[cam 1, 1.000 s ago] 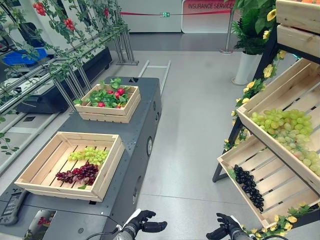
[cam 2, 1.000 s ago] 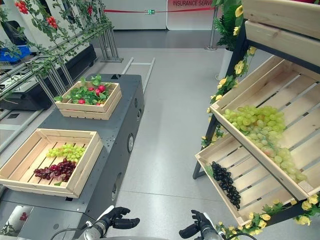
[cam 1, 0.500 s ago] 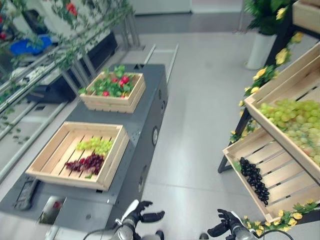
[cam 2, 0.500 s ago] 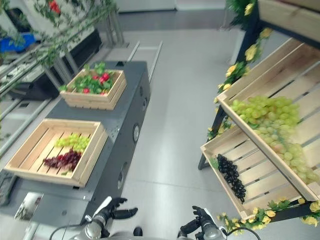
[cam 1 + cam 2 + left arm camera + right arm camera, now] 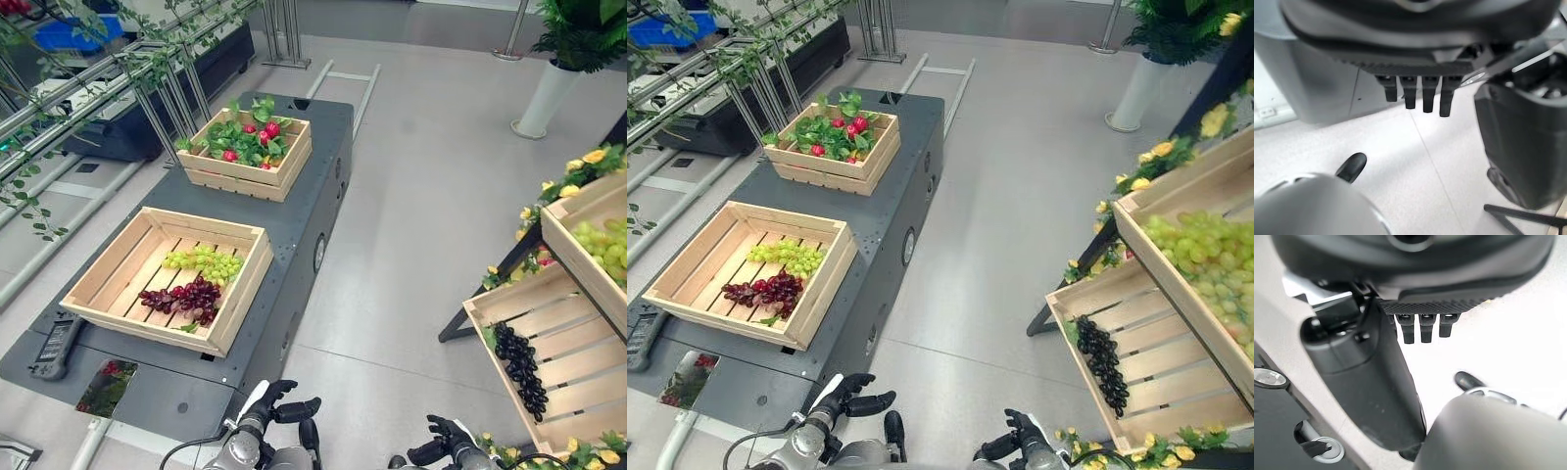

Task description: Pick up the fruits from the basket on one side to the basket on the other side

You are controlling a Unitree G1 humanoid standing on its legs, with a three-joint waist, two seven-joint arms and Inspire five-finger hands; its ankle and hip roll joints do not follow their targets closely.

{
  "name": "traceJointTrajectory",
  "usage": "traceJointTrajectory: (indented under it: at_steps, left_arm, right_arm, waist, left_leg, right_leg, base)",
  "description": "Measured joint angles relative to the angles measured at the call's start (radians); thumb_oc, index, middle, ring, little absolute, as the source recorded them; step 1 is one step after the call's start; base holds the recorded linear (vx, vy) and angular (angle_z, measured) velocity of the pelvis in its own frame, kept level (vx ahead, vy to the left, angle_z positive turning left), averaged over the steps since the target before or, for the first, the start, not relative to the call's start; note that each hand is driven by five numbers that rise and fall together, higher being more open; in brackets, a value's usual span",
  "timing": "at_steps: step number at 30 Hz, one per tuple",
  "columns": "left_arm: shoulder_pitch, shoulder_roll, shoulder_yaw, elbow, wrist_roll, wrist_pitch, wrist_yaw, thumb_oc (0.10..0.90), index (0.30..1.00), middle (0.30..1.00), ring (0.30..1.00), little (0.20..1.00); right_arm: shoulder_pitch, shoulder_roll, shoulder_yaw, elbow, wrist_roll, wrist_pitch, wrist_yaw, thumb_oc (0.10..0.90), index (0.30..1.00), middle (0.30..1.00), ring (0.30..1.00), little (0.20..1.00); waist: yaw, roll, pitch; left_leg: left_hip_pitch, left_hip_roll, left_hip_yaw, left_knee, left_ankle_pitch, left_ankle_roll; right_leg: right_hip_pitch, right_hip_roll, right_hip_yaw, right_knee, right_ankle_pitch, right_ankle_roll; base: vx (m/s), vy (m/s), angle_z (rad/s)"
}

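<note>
While both robot hands hang low and empty, we see the fruit lying in its crates.
Our left robot hand [image 5: 279, 408] and right robot hand [image 5: 443, 448] are loosely spread, holding nothing. On the counter [image 5: 294, 211] the near crate [image 5: 108, 269] holds green grapes [image 5: 204, 261] and red grapes [image 5: 183, 299]; black grapes [image 5: 1101, 362] lie in the lower shelf crate [image 5: 1161, 392] on the right.

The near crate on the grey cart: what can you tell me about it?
The near crate is a shallow, open-topped box of pale wooden slats, lying flat on the grey cart, nearer the robot than a second crate holding leaves and red fruit. Inside, toward its right side, lie green grapes and, just in front of them, dark red grapes; the rest of its slatted floor is bare. Neither hand touches it.
</note>
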Motion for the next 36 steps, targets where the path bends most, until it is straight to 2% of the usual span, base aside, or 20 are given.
traceJointTrajectory:
  at_steps: [3,5,7,8,9,10,11,12,14,16,17,19,20,22,24,27,28,30,35,36]
  left_arm:
    - [-0.005,0.002,-0.039,-0.001,0.003,0.007,-0.016,0.800,0.900,0.900,0.900,0.900]
    - [-0.012,0.017,-0.095,-0.004,0.016,0.029,-0.035,0.800,0.900,0.900,0.900,0.900]
    - [-0.011,0.024,-0.112,-0.004,0.019,0.042,-0.041,0.800,0.900,0.900,0.900,0.900]
    - [-0.012,0.027,-0.129,-0.004,0.018,0.048,-0.043,0.800,0.900,0.900,0.900,0.900]
    - [-0.023,0.027,-0.150,-0.004,0.019,0.062,-0.049,0.800,0.900,0.900,0.900,0.900]
    - [-0.030,0.022,-0.152,-0.001,0.022,0.067,-0.057,0.800,0.900,0.900,0.900,0.900]
    - [-0.032,0.020,-0.150,-0.001,0.022,0.067,-0.056,0.800,0.900,0.900,0.900,0.900]
    - [-0.037,0.016,-0.146,0.002,0.023,0.066,-0.055,0.800,0.900,0.900,0.900,0.900]
    - [-0.034,0.013,-0.146,0.020,0.025,0.062,-0.054,0.800,0.900,0.900,0.900,0.900]
    - [-0.027,0.024,-0.145,0.025,0.029,0.060,-0.052,0.800,0.900,0.900,0.900,0.900]
    - [-0.022,0.031,-0.139,0.028,0.036,0.059,-0.049,0.800,0.900,0.900,0.900,0.900]
    - [-0.009,0.024,-0.117,0.020,0.035,0.054,-0.032,0.800,0.900,0.900,0.900,0.900]
    - [0.002,0.022,-0.107,0.010,0.030,0.053,-0.029,0.800,0.900,0.900,0.900,0.900]
    - [0.008,0.017,-0.085,0.007,0.013,0.040,-0.028,0.800,0.900,0.900,0.900,0.900]
    - [0.002,0.012,-0.079,0.005,0.018,0.031,-0.018,0.800,0.900,0.900,0.900,0.900]
    - [-0.054,0.009,-0.126,0.003,0.057,-0.002,0.021,0.800,0.900,0.900,0.900,0.900]
    - [-0.060,0.007,-0.139,-0.004,0.060,-0.012,0.025,0.800,0.900,0.900,0.900,0.900]
    - [-0.057,-0.006,-0.176,-0.038,0.056,-0.044,0.026,0.800,0.900,0.900,0.900,0.900]
    - [-0.057,-0.012,-0.216,-0.049,0.075,-0.106,0.057,0.800,0.900,0.900,0.900,0.900]
    - [-0.059,-0.009,-0.215,-0.064,0.075,-0.136,0.087,0.800,0.900,0.900,0.900,0.900]
  right_arm:
    - [-0.024,-0.002,-0.003,-0.002,0.003,-0.020,-0.001,0.800,0.900,0.900,0.900,0.900]
    - [-0.027,0.003,0.004,-0.041,0.038,-0.041,-0.002,0.800,0.900,0.900,0.900,0.900]
    - [-0.032,0.015,0.018,-0.065,0.046,-0.061,-0.002,0.800,0.900,0.900,0.900,0.900]
    - [-0.041,0.017,0.030,-0.071,0.062,-0.069,-0.002,0.800,0.900,0.900,0.900,0.900]
    - [-0.054,0.020,0.032,-0.081,0.081,-0.086,-0.002,0.800,0.900,0.900,0.900,0.900]
    - [-0.067,0.019,0.028,-0.079,0.082,-0.100,-0.003,0.800,0.900,0.900,0.900,0.900]
    - [-0.073,0.020,0.029,-0.079,0.082,-0.103,-0.003,0.800,0.900,0.900,0.900,0.900]
    - [-0.079,0.023,0.030,-0.076,0.082,-0.105,-0.003,0.800,0.900,0.900,0.900,0.900]
    - [-0.074,0.039,0.034,-0.048,0.089,-0.106,-0.004,0.800,0.900,0.900,0.900,0.900]
    - [-0.068,0.055,0.027,-0.043,0.111,-0.103,-0.012,0.800,0.900,0.900,0.900,0.900]
    - [-0.068,0.062,0.027,-0.036,0.111,-0.102,-0.013,0.800,0.900,0.900,0.900,0.900]
    - [-0.070,0.056,0.027,-0.029,0.110,-0.092,-0.015,0.800,0.900,0.900,0.900,0.900]
    - [-0.073,0.051,0.026,-0.031,0.110,-0.086,-0.016,0.800,0.900,0.900,0.900,0.900]
    - [-0.075,0.032,0.025,-0.042,0.111,-0.082,-0.021,0.800,0.900,0.900,0.900,0.900]
    - [-0.075,0.008,0.024,-0.055,0.109,-0.071,-0.021,0.800,0.900,0.900,0.900,0.900]
    - [-0.075,-0.019,0.024,-0.059,0.111,-0.047,-0.022,0.800,0.900,0.900,0.900,0.900]
    - [-0.076,-0.020,0.025,-0.059,0.111,-0.041,-0.022,0.800,0.900,0.900,0.900,0.900]
    - [-0.086,-0.029,0.026,-0.058,0.115,-0.037,-0.034,0.800,0.900,0.900,0.900,0.900]
    - [-0.124,-0.024,0.027,-0.059,0.124,-0.036,-0.045,0.800,0.900,0.900,0.900,0.900]
    - [-0.116,-0.024,0.024,-0.058,0.133,-0.037,-0.045,0.800,0.900,0.900,0.900,0.900]
  waist:
    - [0.004,0.018,-0.007]
    - [-0.012,0.004,-0.009]
    - [-0.011,-0.001,-0.010]
    - [-0.015,0.006,-0.004]
    - [-0.029,0.008,-0.003]
    - [-0.036,0.013,0.001]
    - [-0.039,0.016,0.002]
    - [-0.056,0.016,0.009]
    - [-0.085,0.008,0.013]
    - [-0.083,-0.017,0.013]
    - [-0.084,-0.033,0.014]
    - [-0.080,-0.018,0.010]
    - [-0.078,-0.002,0.005]
    - [-0.069,0.006,0.000]
    - [-0.066,-0.001,0.002]
    - [-0.058,-0.045,0.011]
    - [-0.055,-0.045,0.014]
    - [-0.052,-0.028,0.035]
    - [-0.058,0.026,0.067]
    - [-0.061,0.048,0.073]
  left_leg:
    - [0.035,-0.004,-0.050,-0.009,-0.005,0.007]
    - [0.068,-0.029,-0.130,-0.014,-0.017,0.024]
    - [0.082,-0.036,-0.174,-0.013,-0.021,0.034]
    - [0.081,-0.035,-0.190,-0.012,-0.024,0.033]
    - [0.073,-0.031,-0.224,-0.012,-0.024,0.033]
    - [0.060,-0.034,-0.252,-0.012,-0.026,0.029]
    - [0.053,-0.035,-0.266,-0.012,-0.027,0.028]
    - [0.044,-0.038,-0.310,-0.012,-0.030,0.023]
    - [0.046,-0.038,-0.402,0.000,-0.047,-0.003]
    - [0.057,-0.039,-0.465,-0.003,-0.063,-0.031]
    - [0.074,-0.027,-0.489,-0.008,-0.074,-0.055]
    - [0.086,0.024,-0.479,0.006,-0.095,-0.086]
    - [0.091,0.057,-0.453,0.025,-0.108,-0.096]
    - [0.087,0.095,-0.423,0.070,-0.115,-0.092]
    - [0.073,0.101,-0.383,0.120,-0.106,-0.100]
    - [-0.097,0.068,-0.297,0.369,-0.057,-0.181]
    - [-0.127,0.069,-0.278,0.407,-0.053,-0.188]
    - [-0.147,0.093,-0.183,0.324,-0.058,-0.187]
    - [-0.084,0.096,-0.182,0.122,-0.055,-0.182]
    - [-0.061,0.100,-0.180,0.085,-0.031,-0.138]
  right_leg:
    - [-0.121,-0.031,0.022,0.350,-0.024,0.000]
    - [-0.242,-0.070,0.117,0.654,0.009,-0.009]
    - [-0.283,-0.047,0.150,0.677,-0.010,-0.023]
    - [-0.303,-0.044,0.151,0.641,-0.016,-0.029]
    - [-0.306,-0.029,0.137,0.477,-0.024,-0.042]
    - [-0.311,-0.029,0.147,0.249,-0.009,-0.022]
    - [-0.307,-0.028,0.157,0.140,0.008,-0.003]
    - [-0.322,-0.030,0.203,-0.018,0.040,0.047]
    - [-0.316,-0.022,0.294,-0.132,0.080,0.065]
    - [-0.314,-0.007,0.330,-0.119,0.085,0.045]
    - [-0.299,-0.002,0.326,-0.090,0.136,0.031]
    - [-0.280,0.045,0.304,-0.052,0.173,0.011]
    - [-0.260,0.076,0.297,-0.044,0.177,-0.024]
    - [-0.223,0.104,0.248,-0.052,0.155,-0.058]
    - [-0.195,0.113,0.220,-0.060,0.142,-0.079]
    - [-0.160,0.077,0.136,-0.100,0.139,-0.101]
    - [-0.158,0.075,0.121,-0.099,0.137,-0.108]
    - [-0.146,0.086,0.083,-0.109,0.128,-0.119]
    - [-0.159,0.131,0.084,-0.106,0.123,-0.117]
    - [-0.153,0.143,0.079,-0.106,0.119,-0.110]
  base:
    - [0.24,0.136,0.67]
    - [0.15,-0.043,0.90]
    - [0.20,-0.209,0.75]
    - [0.26,-0.394,0.74]
    - [0.24,-0.393,0.75]
    - [0.25,-0.373,0.77]
    - [0.33,-0.336,0.88]
    - [0.32,-0.255,1.01]
    - [0.33,-0.315,1.24]
    - [0.25,-0.408,1.16]
    - [0.27,-0.467,1.36]
    - [0.21,-0.299,0.96]
    - [0.21,-0.248,0.46]
    - [0.17,-0.232,0.43]
    - [0.08,-0.207,0.44]
    - [0.02,-0.030,0.79]
    - [0.01,0.048,0.77]
    - [0.04,0.027,0.45]
    - [0.12,0.030,-0.06]
    - [0.09,0.031,0.01]
